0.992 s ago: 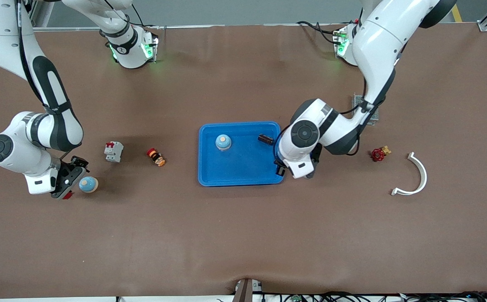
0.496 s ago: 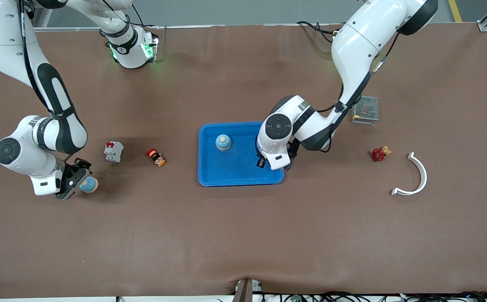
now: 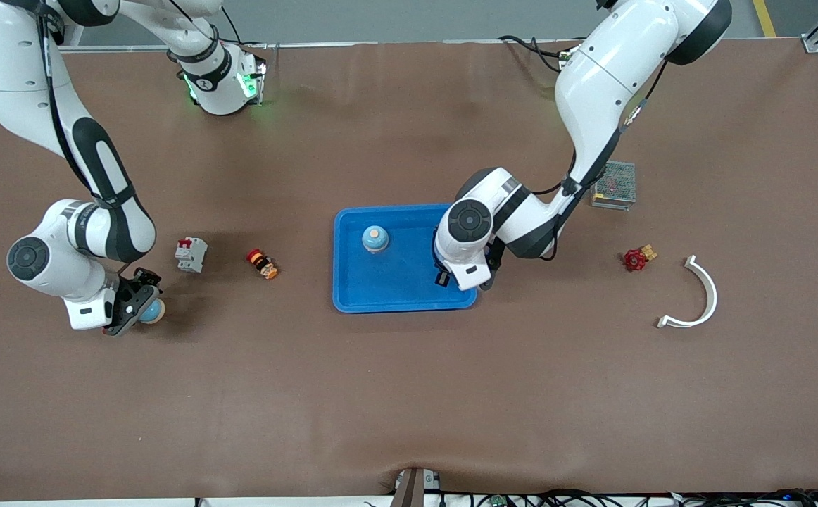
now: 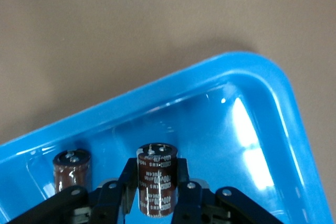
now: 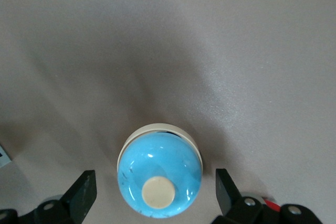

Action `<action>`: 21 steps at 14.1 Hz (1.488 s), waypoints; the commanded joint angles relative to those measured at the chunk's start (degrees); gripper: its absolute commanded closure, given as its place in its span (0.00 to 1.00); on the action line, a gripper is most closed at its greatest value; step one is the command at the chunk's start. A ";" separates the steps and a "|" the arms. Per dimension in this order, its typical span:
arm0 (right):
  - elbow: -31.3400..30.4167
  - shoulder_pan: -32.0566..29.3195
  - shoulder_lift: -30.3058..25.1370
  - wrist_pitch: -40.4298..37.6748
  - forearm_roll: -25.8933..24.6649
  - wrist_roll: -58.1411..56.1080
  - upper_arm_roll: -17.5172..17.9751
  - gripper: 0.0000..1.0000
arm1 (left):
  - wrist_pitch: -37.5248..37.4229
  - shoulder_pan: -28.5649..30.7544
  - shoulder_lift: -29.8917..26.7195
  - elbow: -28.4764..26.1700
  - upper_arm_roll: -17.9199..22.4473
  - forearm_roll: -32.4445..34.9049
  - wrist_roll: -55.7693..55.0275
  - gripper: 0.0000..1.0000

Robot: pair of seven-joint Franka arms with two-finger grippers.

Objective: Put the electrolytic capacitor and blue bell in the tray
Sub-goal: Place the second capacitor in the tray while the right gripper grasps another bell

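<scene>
The blue tray [image 3: 353, 296] lies mid-table, also in the left wrist view [image 4: 252, 129]. A blue bell [image 3: 375, 239] stands in it. My left gripper [image 3: 443, 277] is over the tray's end toward the left arm, shut on a brown electrolytic capacitor [image 4: 156, 182]. My left gripper [image 4: 156, 187] holds it on its side. A second brown capacitor [image 4: 72, 171] rests in the tray beside it. A second blue bell [image 3: 153, 310] stands on the table toward the right arm's end. My right gripper [image 3: 138, 308] is open with its jaws on either side of this bell [image 5: 159, 174], not touching; its own view shows the gripper [image 5: 156, 195].
A white and red circuit breaker [image 3: 191, 254] and a small red and orange part [image 3: 262, 264] lie between the bell and the tray. Toward the left arm's end are a grey mesh box [image 3: 613, 184], a red valve [image 3: 636, 259] and a white curved piece [image 3: 697, 296].
My left gripper has moved from the tray's rim to over the tray's inside. My right gripper has moved onto the table bell, so that its jaws now straddle it.
</scene>
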 commanded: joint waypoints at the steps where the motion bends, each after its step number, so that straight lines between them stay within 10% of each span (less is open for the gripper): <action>1: -0.16 -1.42 0.11 0.67 1.01 -1.21 1.19 0.00 | 0.76 -0.49 0.75 1.16 0.51 -0.31 -0.55 0.67; 4: -0.07 -1.42 0.47 0.76 1.10 -1.12 1.28 0.00 | 0.77 -0.49 0.67 2.04 0.51 -0.22 -0.38 0.03; 13: 0.02 -1.42 1.35 1.46 2.60 -1.30 2.24 0.00 | -3.26 2.31 -4.16 5.73 0.42 0.22 10.31 0.00; 21: 0.89 -1.42 0.73 -0.38 2.60 -1.04 2.24 0.62 | -17.41 7.58 -15.93 5.12 0.33 -0.39 32.21 0.00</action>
